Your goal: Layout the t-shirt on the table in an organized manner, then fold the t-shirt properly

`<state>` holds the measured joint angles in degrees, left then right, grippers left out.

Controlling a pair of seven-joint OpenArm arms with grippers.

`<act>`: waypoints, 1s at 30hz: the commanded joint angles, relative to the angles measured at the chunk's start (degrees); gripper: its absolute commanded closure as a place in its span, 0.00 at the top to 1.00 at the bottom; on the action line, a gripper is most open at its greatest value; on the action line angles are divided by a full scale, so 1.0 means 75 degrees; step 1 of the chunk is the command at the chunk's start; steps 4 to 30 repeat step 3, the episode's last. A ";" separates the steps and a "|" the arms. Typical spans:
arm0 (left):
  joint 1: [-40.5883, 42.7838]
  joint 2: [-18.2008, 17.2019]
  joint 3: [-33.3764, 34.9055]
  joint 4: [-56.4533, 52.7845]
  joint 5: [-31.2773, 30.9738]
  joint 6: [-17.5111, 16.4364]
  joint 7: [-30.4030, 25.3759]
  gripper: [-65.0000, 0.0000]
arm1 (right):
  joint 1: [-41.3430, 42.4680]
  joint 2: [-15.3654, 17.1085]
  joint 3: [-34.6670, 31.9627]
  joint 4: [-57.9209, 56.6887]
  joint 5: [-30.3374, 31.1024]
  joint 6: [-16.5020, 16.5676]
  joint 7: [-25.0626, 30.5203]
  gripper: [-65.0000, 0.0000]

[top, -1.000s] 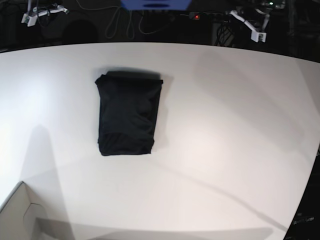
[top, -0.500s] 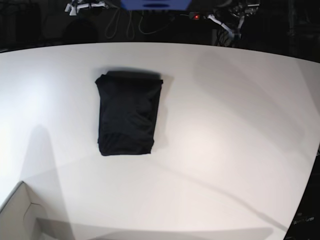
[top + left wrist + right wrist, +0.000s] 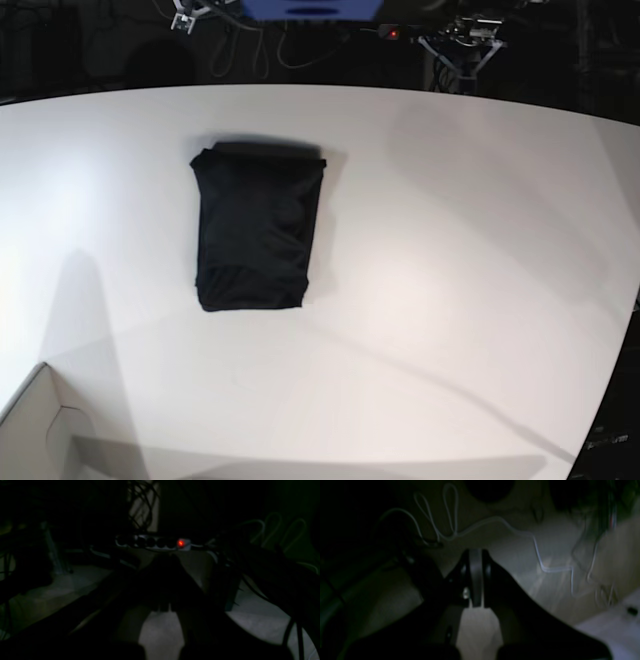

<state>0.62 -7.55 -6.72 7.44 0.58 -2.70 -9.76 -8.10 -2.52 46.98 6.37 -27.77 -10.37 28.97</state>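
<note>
The black t-shirt [image 3: 255,228] lies folded into a neat upright rectangle on the white table [image 3: 450,250], left of centre. Both arms are pulled back beyond the table's far edge, well away from the shirt. My left gripper [image 3: 165,580] shows as a dark silhouette with its fingers together and nothing between them; in the base view it [image 3: 462,42] is at the top right. My right gripper [image 3: 475,562] is shut and empty, its pads pressed together; in the base view it [image 3: 186,14] is at the top left. Neither wrist view shows the shirt.
A pale cardboard box corner [image 3: 35,430] pokes in at the front left. Behind the table lie a power strip with a red light [image 3: 180,543], loose cables [image 3: 450,517] and a blue object [image 3: 310,8]. The table's curved edge runs down the right.
Both grippers have swung inward along the top of the base view and sit further back in the dark. The folded shirt has not moved.
</note>
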 commanded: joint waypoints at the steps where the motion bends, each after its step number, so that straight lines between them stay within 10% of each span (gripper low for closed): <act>1: 0.0040 0.0087 -0.0012 0.0033 -0.0024 0.0073 -0.0064 0.00 | -0.0098 0.0108 -0.0116 -0.0011 0.0004 -0.0077 0.0023 0.00; 30: 0.0028 0.0110 -0.0024 0.0057 -0.0024 0.0073 -0.0064 0.00 | -0.0087 0.0178 -0.0409 -0.0011 0.0004 -0.0077 0.0023 0.00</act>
